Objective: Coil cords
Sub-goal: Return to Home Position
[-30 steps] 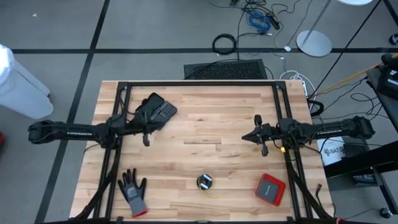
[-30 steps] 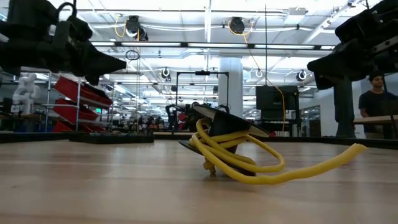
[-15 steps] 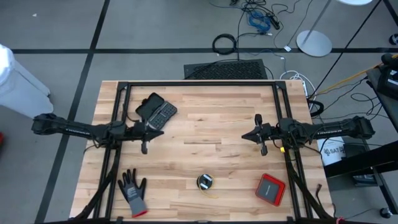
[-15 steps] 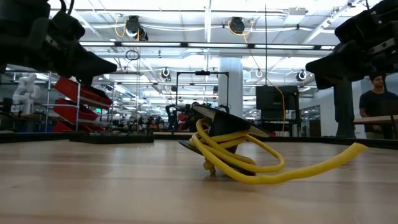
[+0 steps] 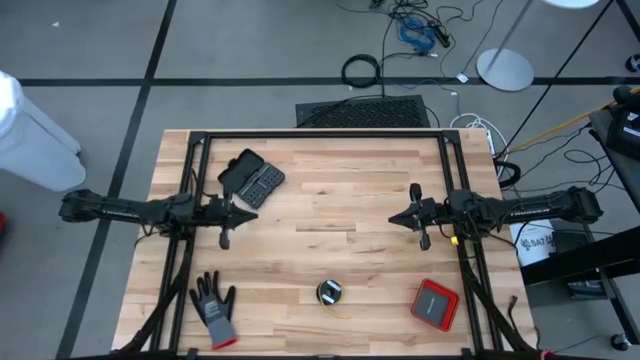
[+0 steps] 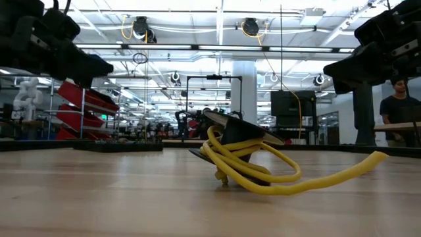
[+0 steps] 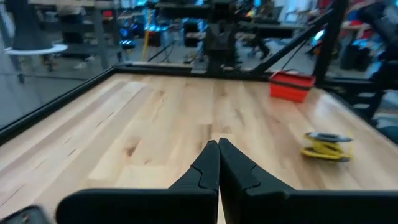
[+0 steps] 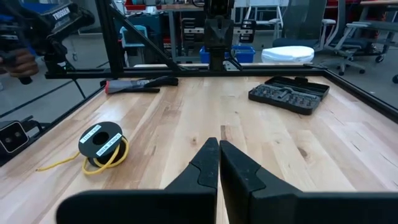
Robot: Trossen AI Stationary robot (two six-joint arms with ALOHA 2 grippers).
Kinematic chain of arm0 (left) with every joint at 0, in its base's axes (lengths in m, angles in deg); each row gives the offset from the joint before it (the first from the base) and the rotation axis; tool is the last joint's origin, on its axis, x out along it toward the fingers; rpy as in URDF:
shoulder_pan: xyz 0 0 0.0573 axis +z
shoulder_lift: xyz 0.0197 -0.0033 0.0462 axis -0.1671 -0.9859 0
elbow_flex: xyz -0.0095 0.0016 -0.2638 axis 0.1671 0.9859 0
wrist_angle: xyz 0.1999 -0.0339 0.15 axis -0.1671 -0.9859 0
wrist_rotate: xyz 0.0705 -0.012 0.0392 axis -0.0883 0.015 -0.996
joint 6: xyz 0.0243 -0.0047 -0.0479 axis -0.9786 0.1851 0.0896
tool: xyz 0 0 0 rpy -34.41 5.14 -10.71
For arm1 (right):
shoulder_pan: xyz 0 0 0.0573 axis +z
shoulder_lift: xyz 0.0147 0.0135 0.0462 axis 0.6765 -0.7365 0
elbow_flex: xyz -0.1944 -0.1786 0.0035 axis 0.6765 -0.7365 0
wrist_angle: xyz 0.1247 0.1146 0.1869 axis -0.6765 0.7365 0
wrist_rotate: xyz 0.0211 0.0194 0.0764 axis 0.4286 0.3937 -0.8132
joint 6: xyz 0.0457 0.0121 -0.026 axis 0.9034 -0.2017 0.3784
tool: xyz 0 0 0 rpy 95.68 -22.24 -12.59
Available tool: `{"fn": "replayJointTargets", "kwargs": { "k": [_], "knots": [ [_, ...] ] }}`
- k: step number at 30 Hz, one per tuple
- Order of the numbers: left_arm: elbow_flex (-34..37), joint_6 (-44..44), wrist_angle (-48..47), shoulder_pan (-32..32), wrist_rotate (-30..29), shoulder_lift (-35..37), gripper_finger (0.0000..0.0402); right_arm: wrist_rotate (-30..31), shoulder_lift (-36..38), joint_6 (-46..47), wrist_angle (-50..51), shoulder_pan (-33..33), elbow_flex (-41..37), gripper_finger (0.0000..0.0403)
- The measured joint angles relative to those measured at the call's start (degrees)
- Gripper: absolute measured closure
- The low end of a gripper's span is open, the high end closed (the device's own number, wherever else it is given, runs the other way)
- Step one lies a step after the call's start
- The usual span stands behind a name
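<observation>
Both grippers hang well apart from the cord (image 5: 329, 292), which lies wound on its black spool (image 8: 99, 138) near the front edge of the table (image 5: 340, 200), between the glove (image 5: 214, 308) and the red box (image 5: 436, 303), with one loose yellow end resting on the wood. During the last second the left gripper (image 5: 243, 215), fingers pressed together on nothing, has drawn back from the black case (image 5: 252, 177) toward its own side, while the right gripper (image 5: 395, 220), also closed and empty, has not moved. I judge from this that the coiling is finished and the arms are only returning to rest.
</observation>
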Motion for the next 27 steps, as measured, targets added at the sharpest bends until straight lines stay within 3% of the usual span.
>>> {"fn": "replayJointTargets", "kwargs": {
  "k": [6, 11, 27],
  "knots": [
    [0.00, 1.10, -4.01, -0.02, 7.85, 5.00, 0.0402, -0.14, 0.02, -0.03, -0.12, 0.00, 0.00, 0.0403],
    [0.00, 1.47, -9.65, 0.00, 6.51, 8.46, 0.0402, -0.37, 0.02, -1.32, -0.83, 0.00, 0.00, 0.0403],
    [0.02, 2.33, -9.56, -2.08, 3.98, 12.18, 0.0401, -0.37, 1.46, -3.65, -0.11, 0.00, 0.83, 0.0403]
  ]
}}
